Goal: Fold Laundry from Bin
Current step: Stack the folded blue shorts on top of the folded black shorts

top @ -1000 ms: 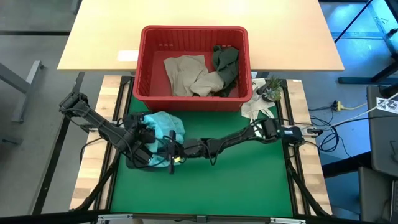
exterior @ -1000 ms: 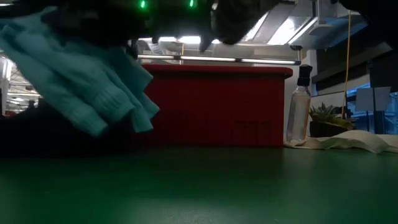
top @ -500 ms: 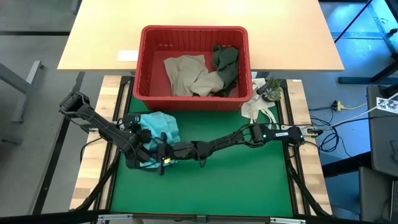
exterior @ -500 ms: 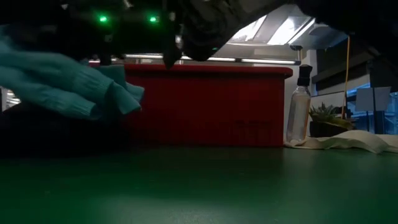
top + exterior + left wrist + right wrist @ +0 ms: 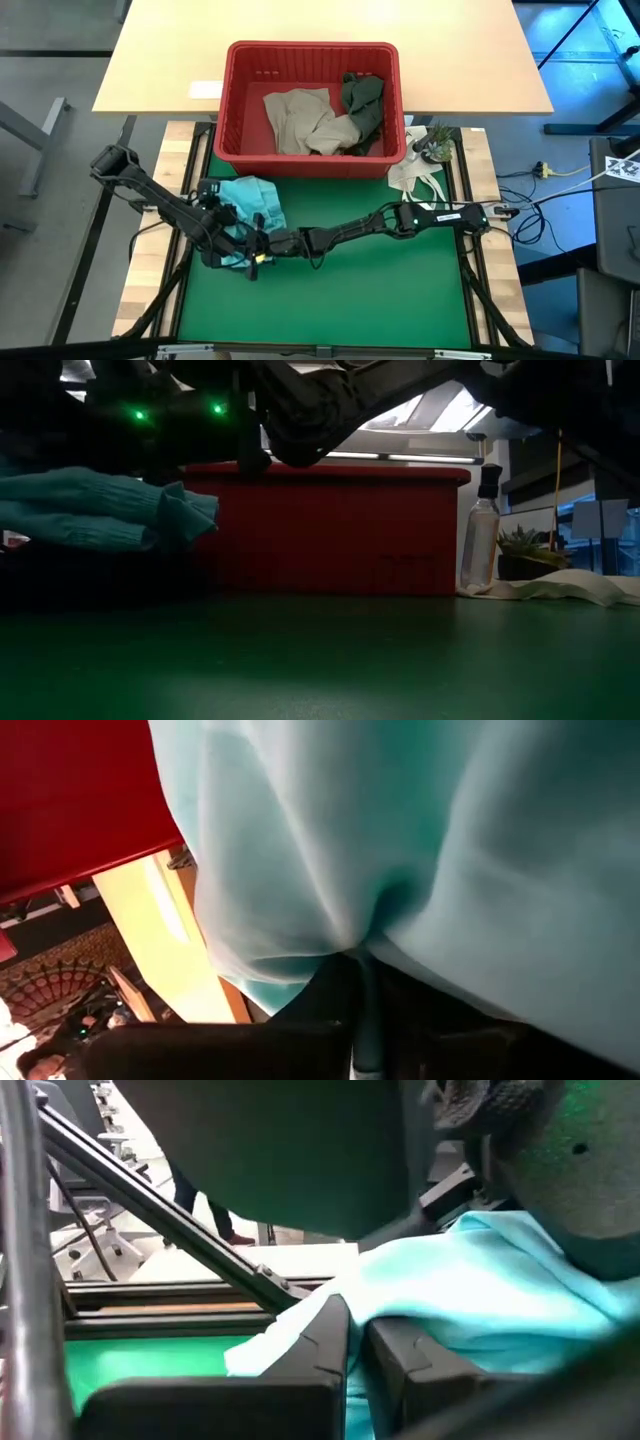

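At centre left of the high view, the left gripper sits on the teal garment, its jaws clenched on a pinch of the cloth, as the left wrist view shows the teal fabric gathering into a pucker at the fingers. Just to the right, the right gripper has reached across the green mat to the same garment, its jaws closed on the teal edge. In the low view the teal cloth lies in a bunched, roughly flat wad over something dark at the left of the frame.

In the upper middle, the bin holds a beige garment and an olive one, both crumpled.

So the task looks early: one garment is out and being handled, with no neat fold showing on it. At least two remain to be taken out and folded.
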`<state>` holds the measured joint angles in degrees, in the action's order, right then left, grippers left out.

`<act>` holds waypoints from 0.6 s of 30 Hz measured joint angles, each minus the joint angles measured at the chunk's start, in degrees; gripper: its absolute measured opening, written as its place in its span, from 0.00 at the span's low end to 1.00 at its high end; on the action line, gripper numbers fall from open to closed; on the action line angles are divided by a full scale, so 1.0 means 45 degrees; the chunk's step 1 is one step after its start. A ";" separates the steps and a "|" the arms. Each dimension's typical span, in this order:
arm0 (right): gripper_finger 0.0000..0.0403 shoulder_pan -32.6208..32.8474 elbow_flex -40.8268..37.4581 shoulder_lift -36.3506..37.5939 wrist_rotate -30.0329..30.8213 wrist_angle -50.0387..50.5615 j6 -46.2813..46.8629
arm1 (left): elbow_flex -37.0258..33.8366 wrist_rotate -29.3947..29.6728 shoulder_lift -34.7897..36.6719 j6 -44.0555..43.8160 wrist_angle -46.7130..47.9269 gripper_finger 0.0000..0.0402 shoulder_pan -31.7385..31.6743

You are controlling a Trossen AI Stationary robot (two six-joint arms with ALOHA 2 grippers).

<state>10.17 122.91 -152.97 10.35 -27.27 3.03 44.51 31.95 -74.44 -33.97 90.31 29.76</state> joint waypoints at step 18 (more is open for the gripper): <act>0.43 0.0000 0.0000 0.0000 -0.0977 0.0064 0.1055 | 0.0074 -0.3788 -0.0004 -0.2807 -0.0055 0.45 -0.0933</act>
<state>10.18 122.91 -152.97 5.95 -26.98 7.77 44.84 14.90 -74.46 -46.60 90.06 25.56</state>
